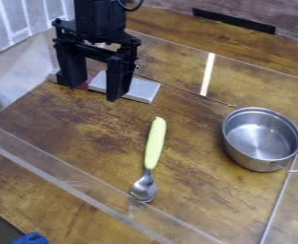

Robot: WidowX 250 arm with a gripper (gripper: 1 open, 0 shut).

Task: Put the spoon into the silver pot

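One wide-open, empty gripper [98,84] hung over the table [81,143]; one spoon [152,157] lay near one steel pot [261,139] by the right edge.

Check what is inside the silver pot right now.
The pot shows bare metal inside and no spoon, which lies on the table beside it. The inner side of its near wall is hidden from view.

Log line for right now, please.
gripper: open, holding nothing | spoon: on table | silver pot: upright, apart from spoon | spoon not yet in pot
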